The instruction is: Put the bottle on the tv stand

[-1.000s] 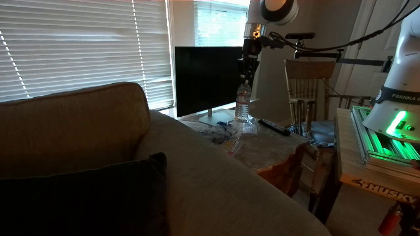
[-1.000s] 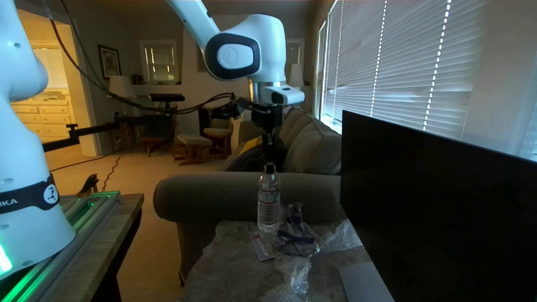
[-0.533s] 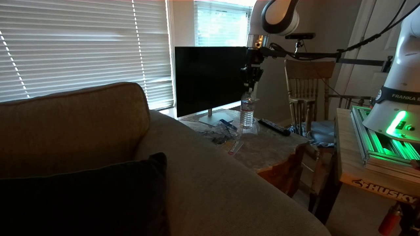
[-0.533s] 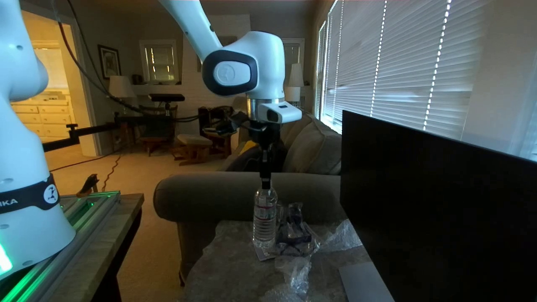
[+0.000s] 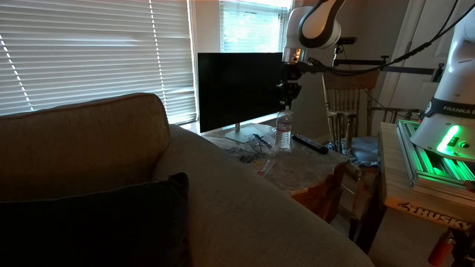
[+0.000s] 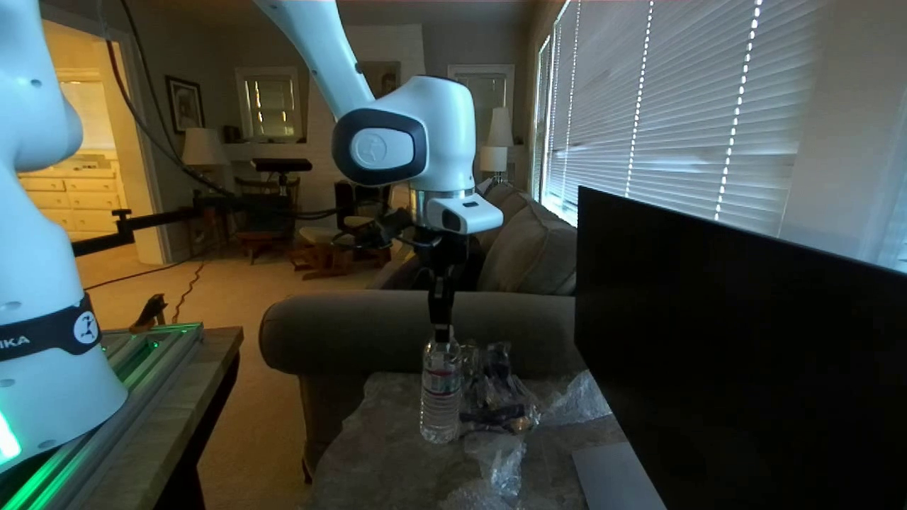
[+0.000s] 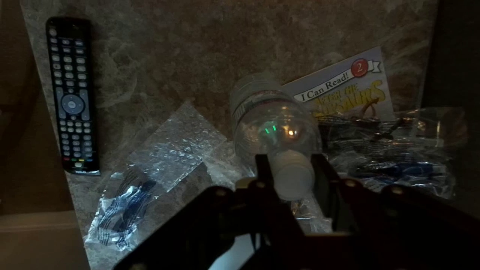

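The pincer (image 7: 290, 159) was clamped on the top of the bottle (image 6: 441, 404), with a finger (image 7: 263, 168) on each side of the white cap (image 7: 294, 180). The bottle was straight up over the worktop (image 6: 382, 460), and I could not tell if its bottom touched.

In the wrist view, the worktop's left edge ran down the left side of the frame, and its right edge showed at the upper right. There was open room in a wide brown stretch in the upper middle. In an exterior view, more open room lay to the lower left of the bottle, out to a curvy edge.

In the wrist view, a black remote (image 7: 73, 101) lay right by the left edge, clear wrap (image 7: 180, 138) was just left of the bottle, and a little blue packet (image 7: 127, 213) was at the lower left. A book (image 7: 330, 84) poked out to the right of the bottle, with a shiny bag (image 7: 397, 165) below it in the frame. In both exterior views, the big TV (image 6: 708, 340) stood near the bottle, and the couch (image 6: 354, 333) was right beside the worktop.
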Available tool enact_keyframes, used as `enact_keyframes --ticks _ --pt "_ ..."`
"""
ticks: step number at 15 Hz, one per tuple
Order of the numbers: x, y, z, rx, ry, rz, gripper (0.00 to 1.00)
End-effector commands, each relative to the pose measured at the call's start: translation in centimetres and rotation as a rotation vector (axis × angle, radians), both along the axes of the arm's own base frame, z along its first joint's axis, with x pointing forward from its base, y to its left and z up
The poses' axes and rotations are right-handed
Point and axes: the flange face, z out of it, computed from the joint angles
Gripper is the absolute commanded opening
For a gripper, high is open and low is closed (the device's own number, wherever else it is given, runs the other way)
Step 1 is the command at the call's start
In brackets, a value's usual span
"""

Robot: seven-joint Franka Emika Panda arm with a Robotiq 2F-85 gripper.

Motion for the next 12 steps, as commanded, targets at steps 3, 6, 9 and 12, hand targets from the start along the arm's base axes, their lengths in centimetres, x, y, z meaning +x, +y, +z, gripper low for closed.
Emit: enact_keyframes --ticks 3,6,9,12 --pt "0.3 -0.3 -1.5 0.014 -0.028 -0.030 0.08" --pt "0.4 -0.3 -2.5 0.012 -0.038 -0.030 0.08" --pt "0.6 -0.2 -3.2 0.005 -0.060 -0.023 0.08" --pt "0.7 0.0 -3.8 0.000 -0.080 -0.014 0.08"
